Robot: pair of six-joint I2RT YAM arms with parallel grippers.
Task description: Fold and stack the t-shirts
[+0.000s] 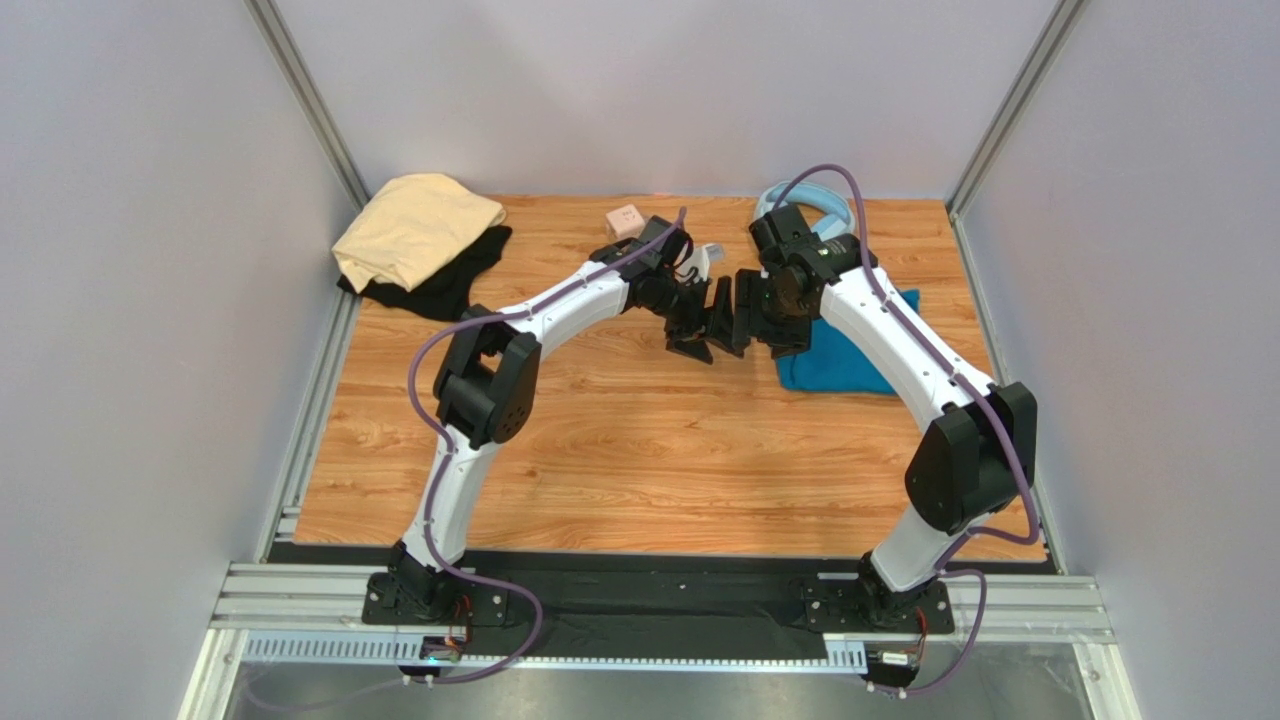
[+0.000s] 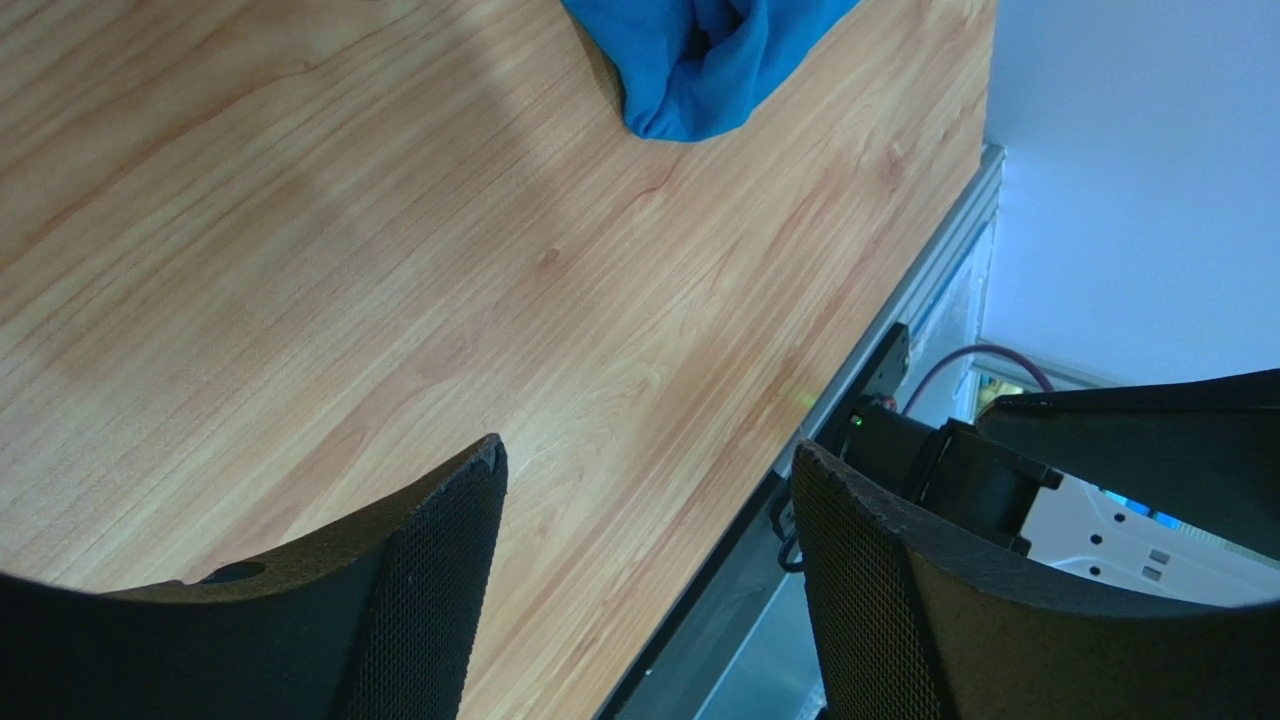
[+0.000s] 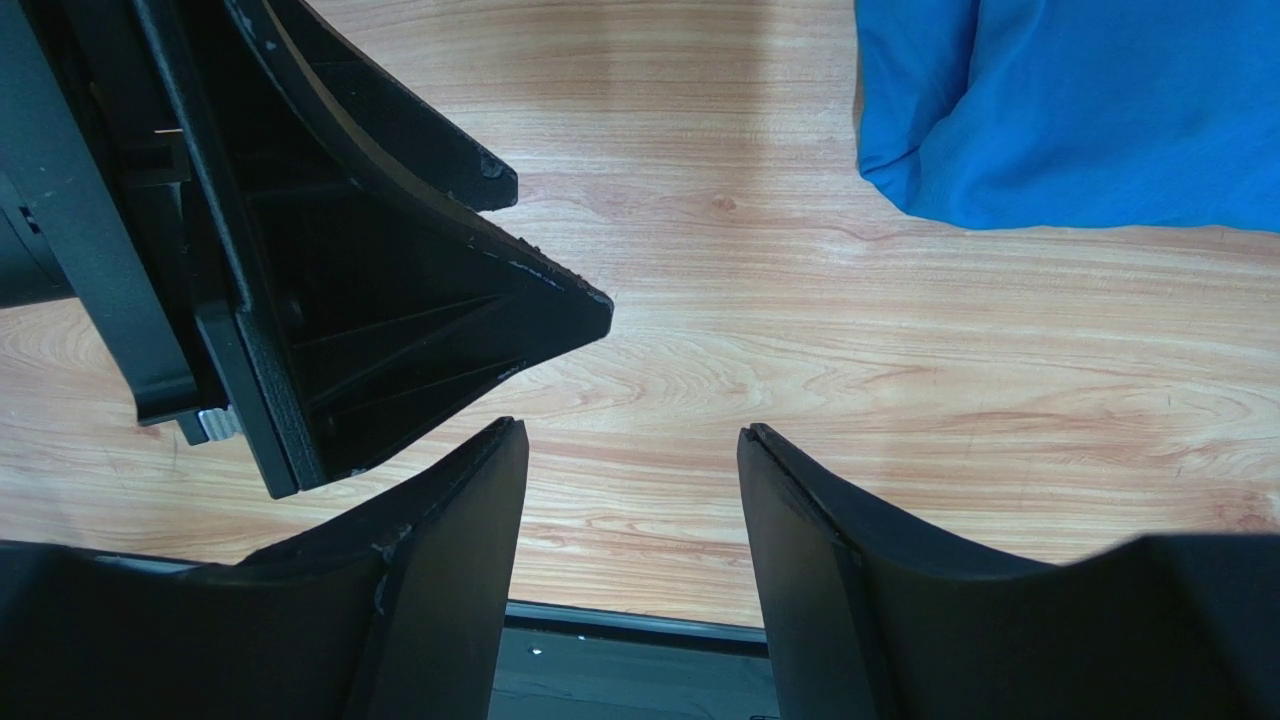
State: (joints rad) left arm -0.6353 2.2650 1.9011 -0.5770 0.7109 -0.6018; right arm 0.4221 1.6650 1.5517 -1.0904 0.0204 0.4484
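Observation:
A teal-blue t-shirt (image 1: 842, 365) lies folded on the table's right side, partly under my right arm. It also shows in the left wrist view (image 2: 706, 60) and the right wrist view (image 3: 1082, 105). A pale tan t-shirt (image 1: 413, 225) lies on a black t-shirt (image 1: 455, 282) at the back left corner. My left gripper (image 1: 691, 333) and right gripper (image 1: 747, 323) hang close together above bare wood, just left of the blue shirt. Both are open and empty, as the left wrist view (image 2: 649, 480) and the right wrist view (image 3: 631, 450) show. The left gripper's fingers (image 3: 376, 300) show in the right wrist view.
A small pink cube (image 1: 624, 222) and light-blue headphones (image 1: 800, 197) sit at the back of the wooden table (image 1: 631, 450). Grey walls close in the back and both sides. A metal rail (image 1: 661, 600) runs along the near edge.

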